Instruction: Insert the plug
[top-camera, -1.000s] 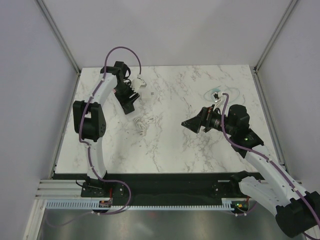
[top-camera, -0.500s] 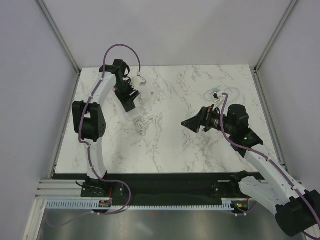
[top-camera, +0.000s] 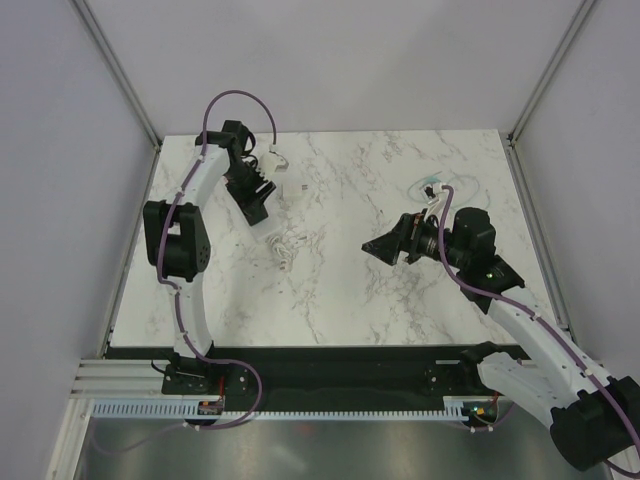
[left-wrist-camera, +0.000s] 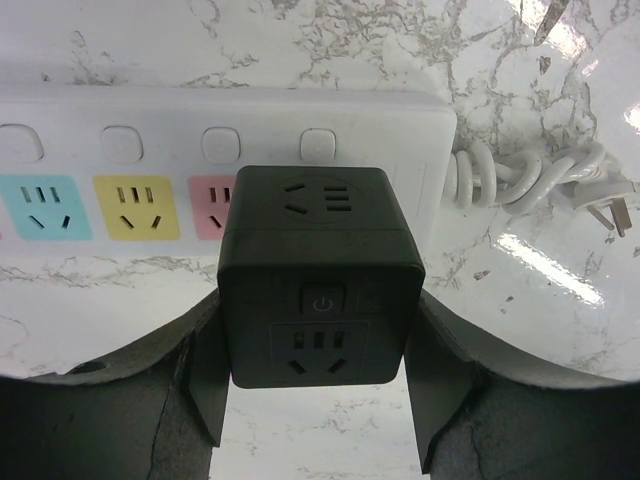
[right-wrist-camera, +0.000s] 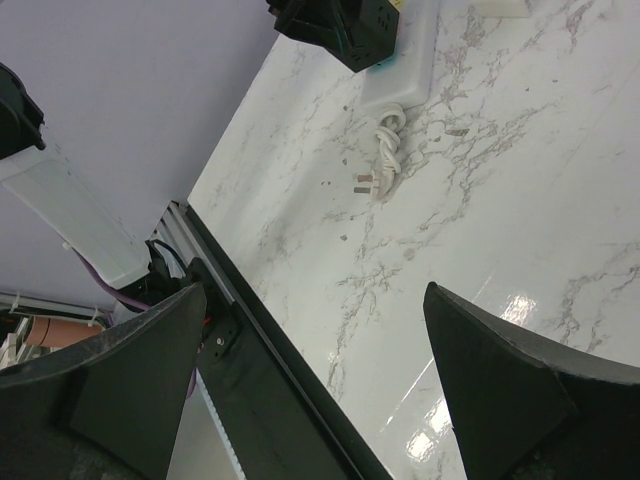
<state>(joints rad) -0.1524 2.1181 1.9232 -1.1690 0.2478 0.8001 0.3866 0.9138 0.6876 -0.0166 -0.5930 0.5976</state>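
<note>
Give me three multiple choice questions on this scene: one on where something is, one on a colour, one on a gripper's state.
1. In the left wrist view, where is the coiled cord relative to the strip?
A) at its right end
B) on top of it
C) at its left end
2. What colour is the cube held by the left gripper?
A) white
B) black
C) yellow
3. How is the right gripper?
A) shut on the cord
B) open, empty
C) shut on the cube
Answers: 1 A, the cord leaves the strip's right end; 2 B, the cube is black against the white strip; 3 B, its fingers stand wide apart with only table between them.
</note>
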